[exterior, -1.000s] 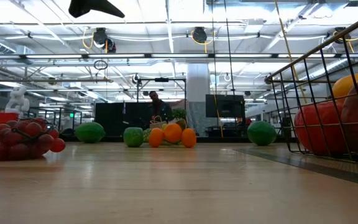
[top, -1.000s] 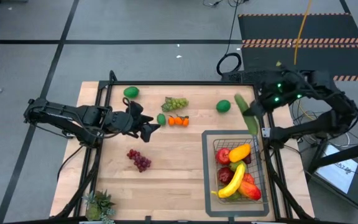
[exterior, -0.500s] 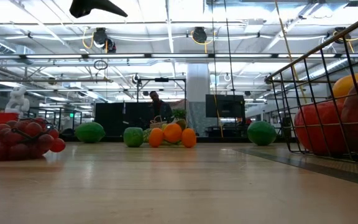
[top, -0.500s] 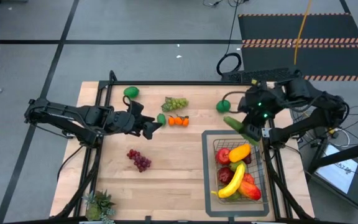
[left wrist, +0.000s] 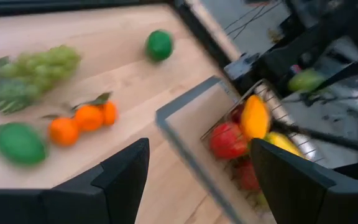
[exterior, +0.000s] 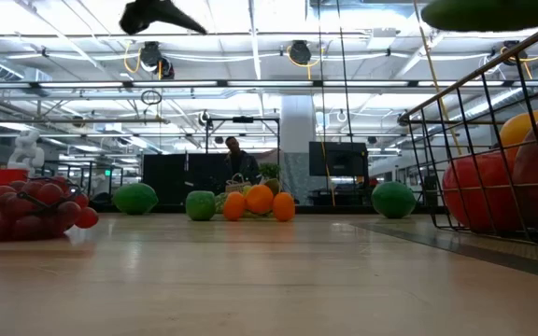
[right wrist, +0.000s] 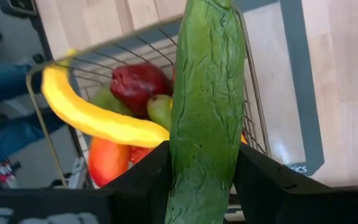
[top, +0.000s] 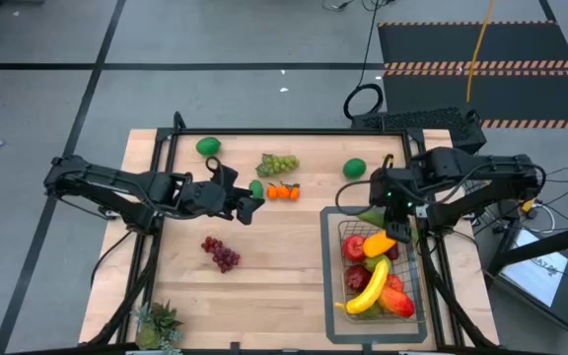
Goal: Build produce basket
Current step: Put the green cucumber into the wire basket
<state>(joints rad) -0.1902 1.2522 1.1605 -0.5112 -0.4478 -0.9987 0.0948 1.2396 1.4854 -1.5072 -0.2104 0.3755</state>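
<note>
My right gripper point(top: 385, 204) is shut on a green cucumber point(right wrist: 207, 106) above the far end of the dark wire basket point(top: 410, 258). The basket stands on a flat grey tray point(top: 329, 271) and holds a banana point(right wrist: 98, 121), red apples and other produce. My left gripper point(top: 251, 206) hangs open above the table's middle, next to the oranges point(top: 284, 192) and a green fruit point(top: 255, 187), with nothing between its fingers point(left wrist: 123, 180). Loose on the wood lie green grapes point(top: 279, 163), red grapes point(top: 221, 253) and three green fruits point(top: 208, 146) point(top: 354, 169). My right gripper pinches the cucumber's near part point(right wrist: 197, 180) between its two fingers point(right wrist: 145, 180), one on each side. The fingers point steeply down, and the cucumber lies crosswise between them. It hangs nearly level, clear of the basket and the fruit below.
A spiky green potted plant point(top: 159, 323) stands at the table's near left corner. The basket's wire rim point(exterior: 474, 79) rises at the right in the low view. Bare wood lies between the red grapes and the tray.
My right gripper has come down and swung from the table's far right in over the basket's far end, rolling as it went. The cucumber has turned with it and now lies nearly level above the basket. My left gripper has shifted a little toward the table's right.
</note>
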